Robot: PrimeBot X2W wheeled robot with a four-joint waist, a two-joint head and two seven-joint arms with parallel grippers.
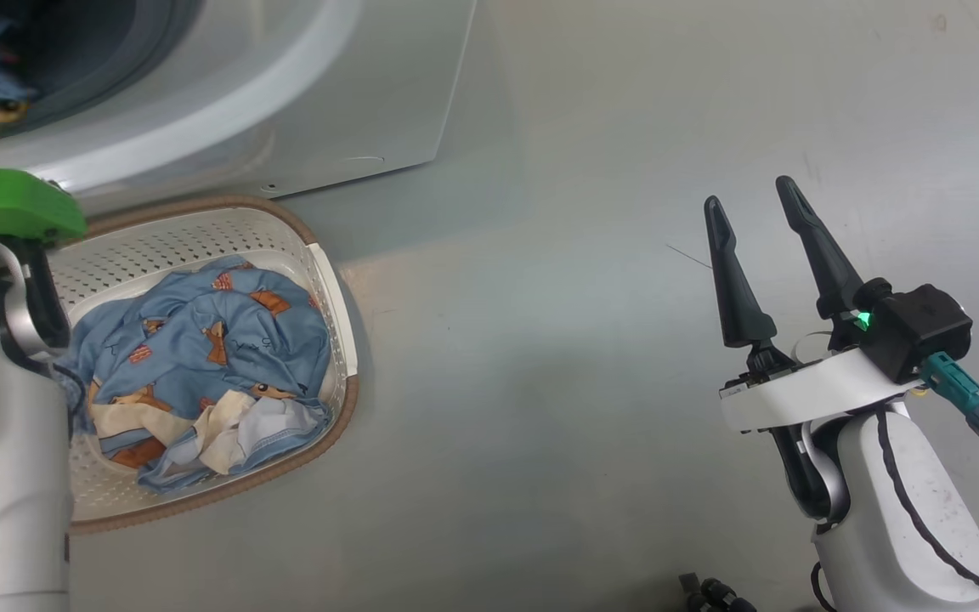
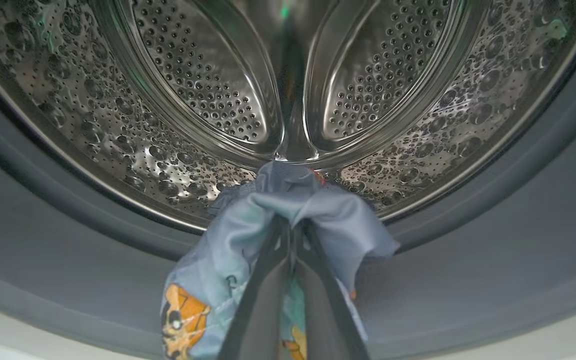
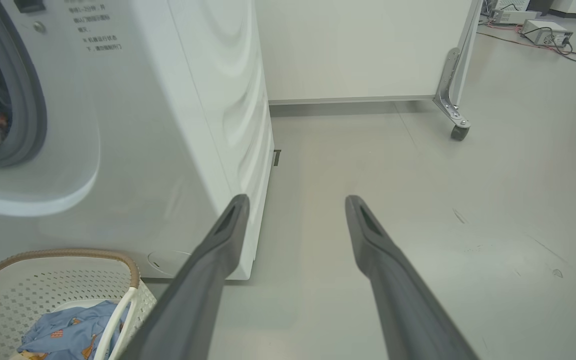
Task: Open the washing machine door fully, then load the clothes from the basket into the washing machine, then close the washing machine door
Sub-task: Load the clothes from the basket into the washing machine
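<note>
Pinching a light blue garment (image 2: 228,245) with the left end effector (image 2: 293,232), clamped tight on a fold of cloth right at the mouth of the steel drum (image 2: 198,95), just past the grey gasket (image 2: 68,240). Draped over both dark fingers (image 2: 263,300), hanging down on either side, with an orange cartoon patch low on the left. Hovering idle to the right over bare floor (image 1: 540,382), well apart from everything: right end effector (image 1: 749,191), spread wide and holding nothing. Lying heaped in the basket (image 1: 183,242) on the near left, just in front of the washing machine (image 1: 353,102): more of the clothes (image 1: 200,340), blue printed pieces tangled with a cream one.

Judging by the folds and the sag: thin, soft, very light, not fragile, not slippery, but floppy and prone to trail. Expect no fixed shape and no true handle. Take hold anywhere on a raised ridge or bunched fold near the top of the heap, pinching through several layers rather than a single edge. Watch for one piece dragging a neighbour along, and for a loose tail catching on the gasket or dropping outside the drum. Carry deep past the lip before letting go, probably, so as to leave nothing hanging across the doorway.
</note>
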